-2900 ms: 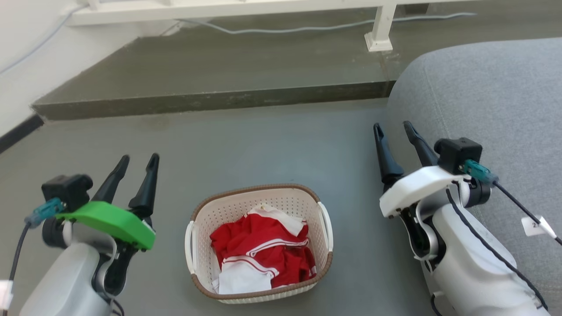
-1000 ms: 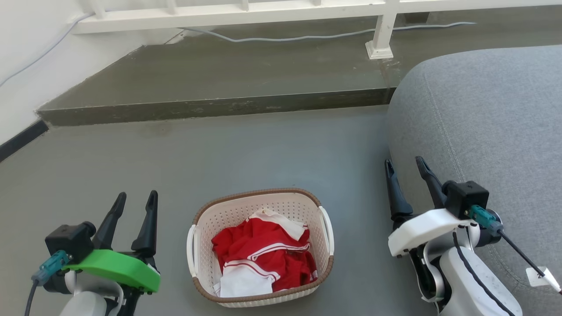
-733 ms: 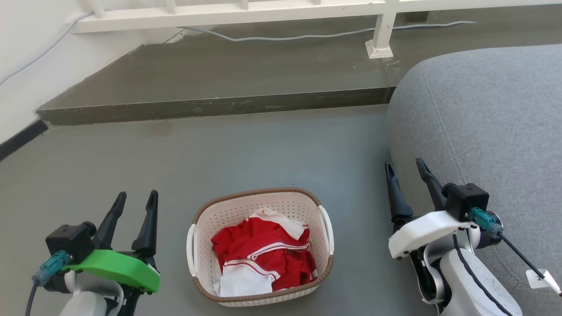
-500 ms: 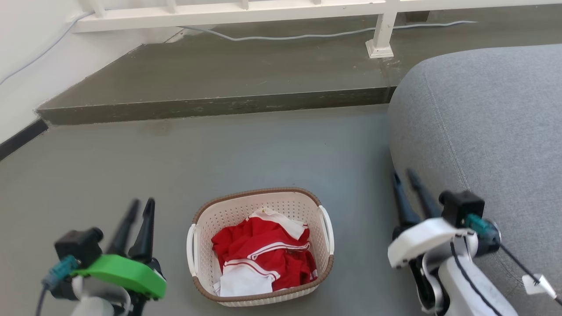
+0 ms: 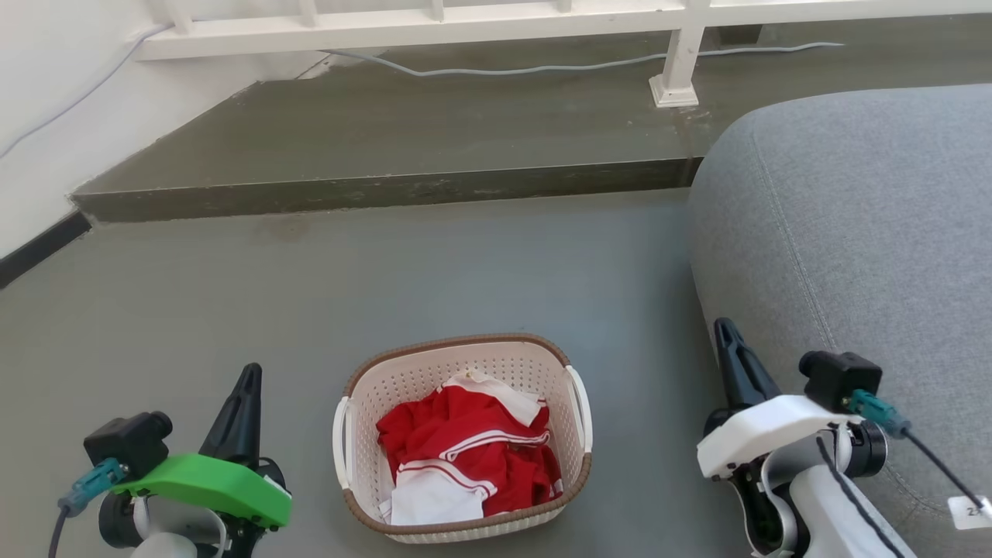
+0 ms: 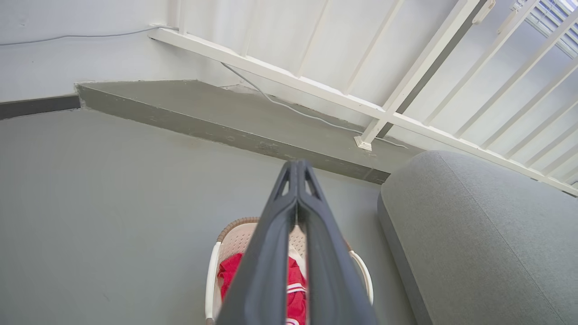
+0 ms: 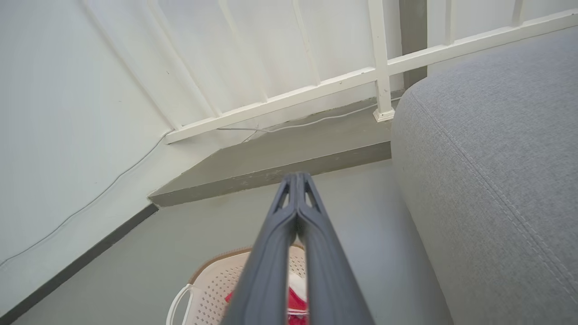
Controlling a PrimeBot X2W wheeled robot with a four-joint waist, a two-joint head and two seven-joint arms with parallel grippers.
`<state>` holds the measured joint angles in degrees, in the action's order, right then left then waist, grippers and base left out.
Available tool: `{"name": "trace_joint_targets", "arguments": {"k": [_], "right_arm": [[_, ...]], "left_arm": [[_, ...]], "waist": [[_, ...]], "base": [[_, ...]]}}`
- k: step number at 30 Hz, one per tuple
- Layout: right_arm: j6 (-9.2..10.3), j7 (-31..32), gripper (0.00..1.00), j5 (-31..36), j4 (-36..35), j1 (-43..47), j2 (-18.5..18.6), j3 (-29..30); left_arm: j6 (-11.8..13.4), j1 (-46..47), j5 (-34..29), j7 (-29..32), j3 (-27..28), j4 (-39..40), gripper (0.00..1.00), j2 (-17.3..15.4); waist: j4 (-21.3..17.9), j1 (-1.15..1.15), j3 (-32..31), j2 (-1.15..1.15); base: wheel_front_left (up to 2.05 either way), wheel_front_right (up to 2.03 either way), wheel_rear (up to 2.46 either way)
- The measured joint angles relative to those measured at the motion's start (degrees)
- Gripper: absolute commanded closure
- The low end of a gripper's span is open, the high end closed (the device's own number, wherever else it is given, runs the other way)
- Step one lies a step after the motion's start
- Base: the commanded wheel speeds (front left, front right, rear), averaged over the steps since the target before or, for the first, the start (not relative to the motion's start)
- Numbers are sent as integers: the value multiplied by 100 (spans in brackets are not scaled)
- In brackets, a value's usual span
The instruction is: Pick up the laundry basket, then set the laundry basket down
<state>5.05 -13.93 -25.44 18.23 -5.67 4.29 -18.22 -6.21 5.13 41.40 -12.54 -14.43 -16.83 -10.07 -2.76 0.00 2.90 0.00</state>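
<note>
**On the floor, between two closed tools**

The laundry basket (image 5: 457,341) sits on the grey floor (image 5: 465,263), red and white clothes (image 5: 465,457) heaped inside. The left tool (image 5: 252,373) and the right tool (image 5: 725,329) flank it, each pinched together on nothing. Any sideways swing could knock it over, and the right tool risks scraping the sofa (image 5: 852,232).
</note>
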Motion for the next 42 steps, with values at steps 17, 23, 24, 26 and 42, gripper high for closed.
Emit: {"name": "trace_joint_targets", "arguments": {"k": [17,23,24,26,42], "right_arm": [[-202,392,100,-1452,-96,8,-35,493],[-289,514,100,-1903,-113,30,-32,647],[-303,552,100,-1989,-115,30,-31,675],[-322,571,100,-2130,-115,30,-30,713],[-523,900,100,-3326,-130,34,-24,1107]], "left_arm": [[-3,-1,973,398,361,14,100,155],[-7,-1,1307,506,501,20,100,198],[-7,-1,1380,545,517,21,100,199],[-7,-1,1492,578,545,23,100,213],[-10,-2,2376,903,880,30,100,350]], "waist": [[59,0,-53,0],[77,0,-72,0],[80,0,-75,0],[86,0,-80,0],[135,0,-130,0]], "base": [[0,0,0],[0,0,0],[0,0,0],[0,0,0],[0,0,0]]}}
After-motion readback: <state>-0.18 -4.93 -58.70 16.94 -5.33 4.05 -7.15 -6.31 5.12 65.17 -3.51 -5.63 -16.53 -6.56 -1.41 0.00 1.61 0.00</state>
